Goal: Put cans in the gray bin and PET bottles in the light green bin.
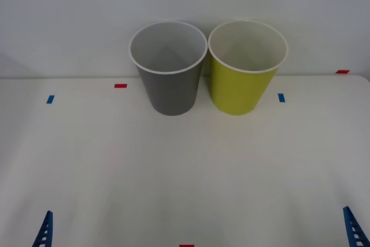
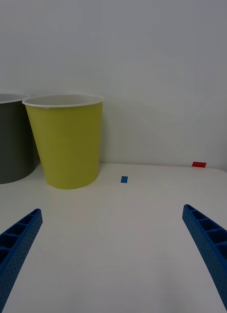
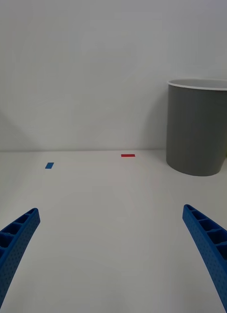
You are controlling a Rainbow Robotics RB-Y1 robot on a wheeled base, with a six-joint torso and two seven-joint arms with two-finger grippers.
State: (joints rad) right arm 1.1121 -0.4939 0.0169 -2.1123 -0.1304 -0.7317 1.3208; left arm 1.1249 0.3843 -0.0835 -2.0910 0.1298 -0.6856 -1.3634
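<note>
A: Where do the bins stand?

B: At twelve o'clock on the white desk (image 1: 185, 166), against the wall. The gray bin (image 1: 170, 79) is upright, and the light green bin (image 1: 244, 79) stands at its three o'clock side, rims touching or very nearly so; I cannot tell which. Both look empty as far as their pale insides show.

A: And the claws?

B: The left claw (image 3: 111, 254) hovers low at seven o'clock, fingers (image 3: 15, 239) spread wide, holding nothing. The right claw (image 2: 111, 254) sits at five o'clock, equally wide and empty.

A: Anything else?

B: Small blue (image 1: 50, 99) and red tape marks (image 1: 120, 85) on the desk.
</note>
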